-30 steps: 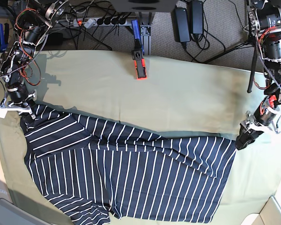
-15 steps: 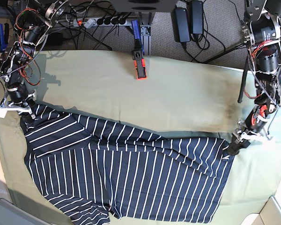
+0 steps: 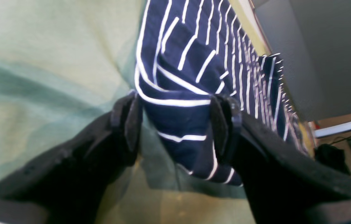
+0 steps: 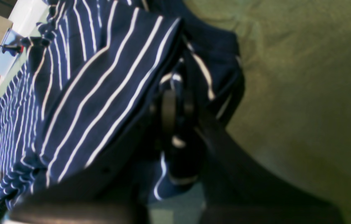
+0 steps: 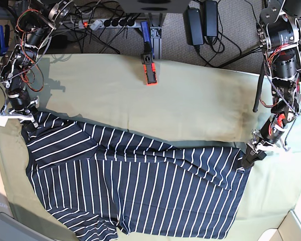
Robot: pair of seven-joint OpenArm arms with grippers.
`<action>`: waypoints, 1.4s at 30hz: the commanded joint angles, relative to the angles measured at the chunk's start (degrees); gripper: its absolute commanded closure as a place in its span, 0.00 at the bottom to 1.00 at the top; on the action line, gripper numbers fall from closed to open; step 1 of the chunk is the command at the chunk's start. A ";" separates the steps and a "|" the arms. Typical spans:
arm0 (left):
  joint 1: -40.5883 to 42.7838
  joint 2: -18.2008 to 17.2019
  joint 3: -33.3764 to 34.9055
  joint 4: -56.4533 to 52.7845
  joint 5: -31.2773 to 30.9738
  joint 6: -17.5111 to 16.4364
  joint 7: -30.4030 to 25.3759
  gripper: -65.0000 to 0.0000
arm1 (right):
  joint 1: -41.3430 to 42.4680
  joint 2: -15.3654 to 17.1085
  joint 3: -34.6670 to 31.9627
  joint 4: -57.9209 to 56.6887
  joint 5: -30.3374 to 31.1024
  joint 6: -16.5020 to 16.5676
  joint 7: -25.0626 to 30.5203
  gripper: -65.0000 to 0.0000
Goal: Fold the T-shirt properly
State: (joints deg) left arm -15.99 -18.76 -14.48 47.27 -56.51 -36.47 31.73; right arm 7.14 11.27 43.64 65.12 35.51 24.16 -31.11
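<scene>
The navy T-shirt (image 5: 135, 191) with thin white stripes lies spread over the front half of the olive-green table cloth (image 5: 200, 105). At its far left corner, my right gripper (image 5: 28, 123) is shut on the fabric; the right wrist view shows my right gripper (image 4: 175, 115) pinching a bunched fold of T-shirt (image 4: 100, 87). On the right, my left gripper (image 5: 248, 158) stands open over the shirt's upper right corner. In the left wrist view, my left gripper (image 3: 177, 127) has its two fingers on either side of that T-shirt (image 3: 191, 71) corner, with the cloth filling the space between them.
An orange and black clamp (image 5: 149, 70) sits at the table's back edge in the middle. Behind the table lie a power strip (image 5: 108, 22), adapters and cables on the floor. A pale bin edge (image 5: 296, 228) shows at the front right corner.
My left arm has swung left and down, bringing its open gripper from beside the shirt's right corner onto it. The right gripper and the shirt stay put.
</scene>
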 commanded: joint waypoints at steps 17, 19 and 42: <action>-1.16 1.95 2.36 1.86 -0.59 -3.06 0.70 0.42 | 0.74 0.92 0.11 0.74 0.70 3.28 0.92 1.00; -1.16 1.97 2.58 1.86 2.14 -3.06 -1.07 0.43 | 0.74 0.92 0.11 0.74 0.70 3.28 0.92 1.00; -1.16 1.90 2.58 1.86 14.75 -2.34 -12.28 1.00 | 0.63 0.92 0.11 0.74 0.72 3.28 0.90 1.00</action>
State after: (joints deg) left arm -15.77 -16.19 -11.88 48.34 -40.97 -36.77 20.88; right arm 7.14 11.27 43.64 65.12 35.51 24.16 -31.11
